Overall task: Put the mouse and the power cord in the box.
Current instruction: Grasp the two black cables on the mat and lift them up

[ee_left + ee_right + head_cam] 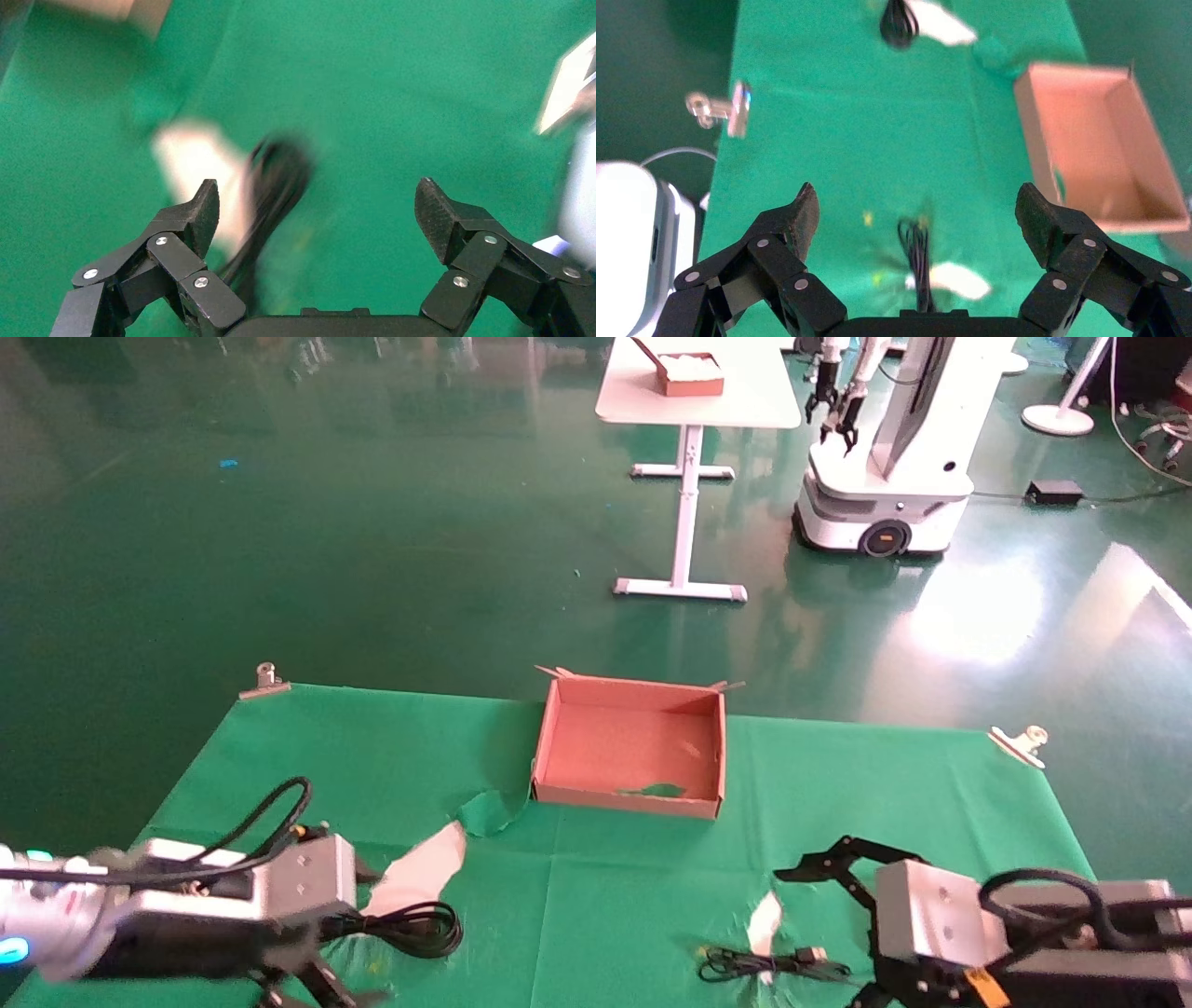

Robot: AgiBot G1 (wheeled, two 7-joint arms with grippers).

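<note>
The brown cardboard box (633, 747) stands open at the far middle of the green cloth, with nothing in it; it also shows in the right wrist view (1081, 140). The thick black power cord (410, 926) lies coiled at the near left. My left gripper (312, 989) hovers open just beside it, the cord (277, 182) blurred ahead of its fingers, nearer one of them. At the near right lies a thin black cable bundle (736, 963) with a silver USB plug (812, 954). My right gripper (829, 938) hangs open over it (916, 260). The mouse body is hidden.
White patches (419, 873) (765, 919) show through tears in the green cloth. Metal clips (265, 680) (1020, 742) hold the cloth's far corners. Beyond the table, a white desk (698, 393) and another robot (885, 477) stand on the green floor.
</note>
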